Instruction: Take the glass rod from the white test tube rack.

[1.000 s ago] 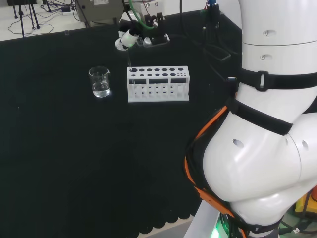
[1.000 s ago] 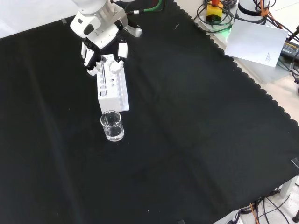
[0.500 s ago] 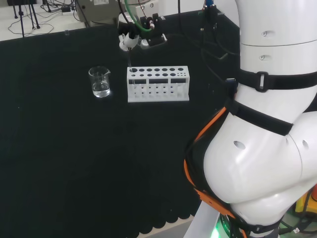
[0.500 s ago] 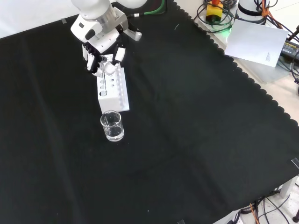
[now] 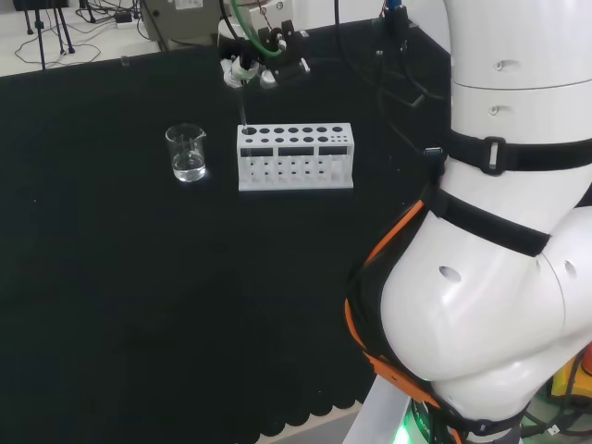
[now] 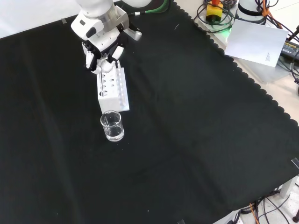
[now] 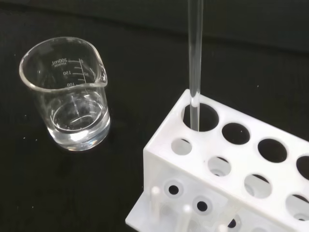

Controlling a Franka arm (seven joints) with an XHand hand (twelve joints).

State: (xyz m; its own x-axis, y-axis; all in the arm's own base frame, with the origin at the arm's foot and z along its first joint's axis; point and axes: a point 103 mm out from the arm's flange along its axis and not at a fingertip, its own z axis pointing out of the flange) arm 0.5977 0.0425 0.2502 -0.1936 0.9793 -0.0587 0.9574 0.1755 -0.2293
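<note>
- Over the far end of the black table (image 5: 111, 277) in the head view, the robot hand (image 5: 242, 70) hangs above the left end of the white test tube rack (image 5: 295, 156). Its fingers are curled round the top of the thin glass rod (image 5: 242, 113), which stands upright with its low end at the rack's left corner hole. A glass beaker (image 5: 187, 153) with a little clear liquid stands just left of the rack.
- From the front view, the robot hand (image 6: 102, 52) sits over the far end of the rack (image 6: 113, 88), fingers closed together there. The beaker (image 6: 112, 125) stands near the rack's near end.
- Up close in the wrist view, the rod (image 7: 194, 63) comes down straight into the corner hole of the rack (image 7: 231, 174). Its tip is inside the hole. The beaker (image 7: 70, 94) stands beside the rack, not touching it.
</note>
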